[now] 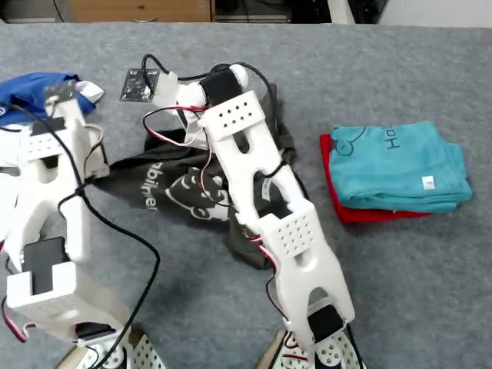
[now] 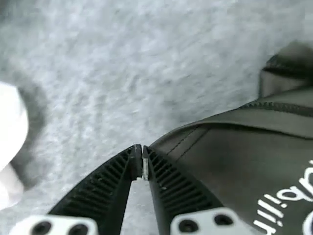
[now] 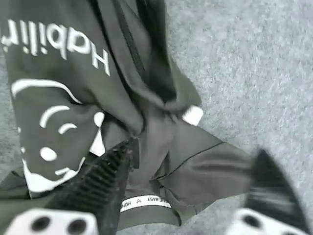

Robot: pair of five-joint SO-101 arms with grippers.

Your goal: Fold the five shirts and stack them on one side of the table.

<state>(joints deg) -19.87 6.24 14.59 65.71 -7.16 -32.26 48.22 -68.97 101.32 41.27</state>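
A dark shirt (image 1: 181, 188) with white print lies crumpled in the middle of the table, partly under the right arm. My left gripper (image 2: 142, 161) is shut on the shirt's corner (image 2: 161, 142) at its left end, close to the table. My right gripper (image 3: 190, 181) hangs open over the shirt's bunched folds (image 3: 146, 103) near the far side, both fingers clear of the cloth. A folded teal shirt (image 1: 396, 161) rests on a folded red shirt (image 1: 346, 207) at the right. A blue shirt (image 1: 34, 86) lies bunched at the far left.
The grey felt table (image 1: 400, 292) has open room at the front right and along the far edge. Cables (image 1: 123, 231) trail from the left arm across the front left. A wooden cabinet (image 1: 138, 9) stands beyond the table's far edge.
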